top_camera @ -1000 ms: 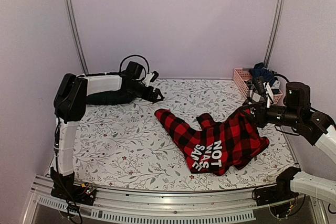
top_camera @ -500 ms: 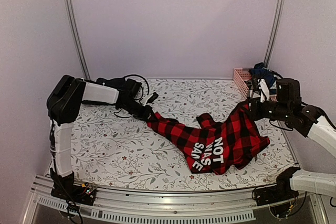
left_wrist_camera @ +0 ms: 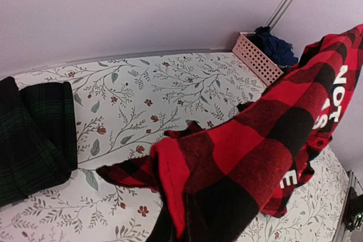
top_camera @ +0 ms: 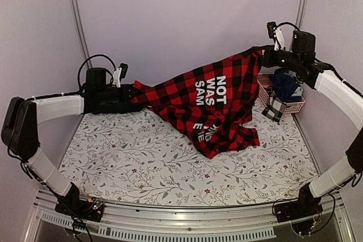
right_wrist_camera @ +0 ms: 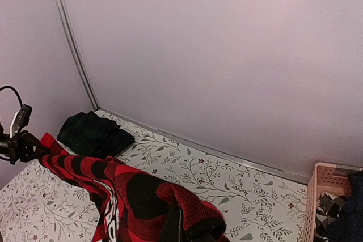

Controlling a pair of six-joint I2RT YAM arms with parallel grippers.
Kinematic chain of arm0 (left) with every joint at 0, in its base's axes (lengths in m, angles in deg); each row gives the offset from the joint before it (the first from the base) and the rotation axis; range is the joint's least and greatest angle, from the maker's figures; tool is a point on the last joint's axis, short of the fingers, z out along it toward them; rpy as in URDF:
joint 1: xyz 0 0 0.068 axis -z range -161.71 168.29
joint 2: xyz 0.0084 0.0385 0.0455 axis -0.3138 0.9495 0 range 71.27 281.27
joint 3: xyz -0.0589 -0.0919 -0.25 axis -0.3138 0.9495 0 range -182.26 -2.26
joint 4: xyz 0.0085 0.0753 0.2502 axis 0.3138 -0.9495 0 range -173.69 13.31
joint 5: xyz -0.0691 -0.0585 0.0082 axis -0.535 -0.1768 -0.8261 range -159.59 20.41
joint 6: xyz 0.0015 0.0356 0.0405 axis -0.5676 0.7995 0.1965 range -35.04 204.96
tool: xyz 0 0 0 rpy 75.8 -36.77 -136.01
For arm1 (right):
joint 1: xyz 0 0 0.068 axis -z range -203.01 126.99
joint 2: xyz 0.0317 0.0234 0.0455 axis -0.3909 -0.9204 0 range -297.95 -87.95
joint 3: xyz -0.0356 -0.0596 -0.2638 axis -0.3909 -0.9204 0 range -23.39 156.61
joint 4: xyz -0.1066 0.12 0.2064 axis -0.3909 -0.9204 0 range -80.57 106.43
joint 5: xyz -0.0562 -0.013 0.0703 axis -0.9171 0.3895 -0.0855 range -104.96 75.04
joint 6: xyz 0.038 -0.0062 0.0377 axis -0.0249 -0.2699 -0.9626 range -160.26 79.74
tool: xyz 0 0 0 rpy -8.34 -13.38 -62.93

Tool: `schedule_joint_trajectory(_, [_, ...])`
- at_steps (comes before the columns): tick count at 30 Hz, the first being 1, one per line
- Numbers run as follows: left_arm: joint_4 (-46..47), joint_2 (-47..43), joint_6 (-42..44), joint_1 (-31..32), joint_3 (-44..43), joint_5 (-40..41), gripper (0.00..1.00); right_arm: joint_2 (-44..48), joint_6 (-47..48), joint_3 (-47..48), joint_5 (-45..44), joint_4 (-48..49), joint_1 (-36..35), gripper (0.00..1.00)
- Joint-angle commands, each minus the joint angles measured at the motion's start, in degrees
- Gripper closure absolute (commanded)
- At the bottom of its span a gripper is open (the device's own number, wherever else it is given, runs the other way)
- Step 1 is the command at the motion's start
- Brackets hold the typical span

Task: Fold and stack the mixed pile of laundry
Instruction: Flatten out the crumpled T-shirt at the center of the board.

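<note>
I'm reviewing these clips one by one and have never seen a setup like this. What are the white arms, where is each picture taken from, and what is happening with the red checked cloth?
These are two robot arms bolted at the near edge of a table. The wide picture comes from a fixed camera above and behind them. The other two come from a small camera on each wrist. The left gripper and the right gripper are each shut on one end of a red checked shirt. They hold it stretched in the air, with its lower part hanging down towards the leaf-patterned tablecloth. A folded dark green checked piece lies at the back left. A pink basket at the back right holds dark blue clothes.
</note>
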Motion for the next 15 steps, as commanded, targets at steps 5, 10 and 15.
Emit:
schedule_joint_trajectory(5, [4.9, -19.4, -7.0, 6.3, 25.6, 8.4, 0.56, 8.7, 4.9, -11.9, 14.2, -3.2, 0.3, 1.0])
schedule_joint_trajectory(10, [4.8, -36.6, -12.5, 8.5, 37.1, 12.3, 0.16, 19.2, 1.2, -31.2, 20.4, -2.5, 0.2, 1.0])
schedule_joint_trajectory(15, [-2.6, -37.1, -9.9, 9.3, 35.3, 13.1, 0.22, 27.1, -5.3, -43.6, 14.6, -1.2, 0.2, 1.0])
